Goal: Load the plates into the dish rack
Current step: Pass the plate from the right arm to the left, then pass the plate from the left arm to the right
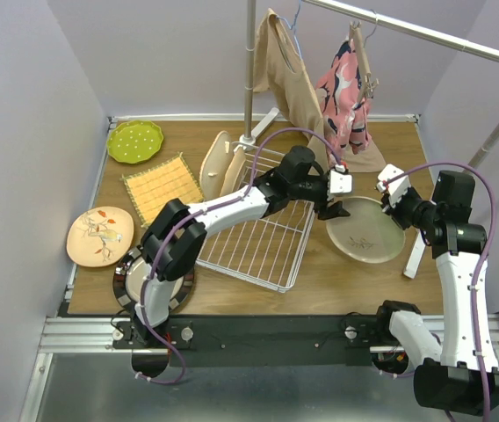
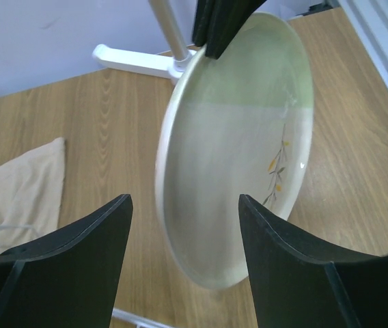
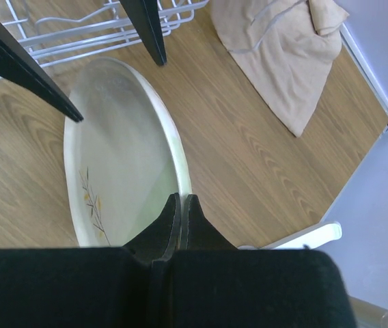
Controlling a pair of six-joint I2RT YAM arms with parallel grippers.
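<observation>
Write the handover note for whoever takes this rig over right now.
Right gripper: shut on the rim of the pale-green round floral plate, right of the white wire dish rack.
Left gripper: open, jaws straddling that plate's opposite edge, not gripping.
Done: two pale plates stand on edge at the rack's far-left end.
To do: this plate, plus the lime green dotted plate, tan floral plate and dark-rimmed silvery plate, lying left of the rack.

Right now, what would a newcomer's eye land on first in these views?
The pale-green floral plate right of the dish rack, pinched at its rim by the shut right gripper while the open left gripper faces its opposite edge. Behind, clothes hang from a rail, and two plates stand in the rack's far left corner.
</observation>
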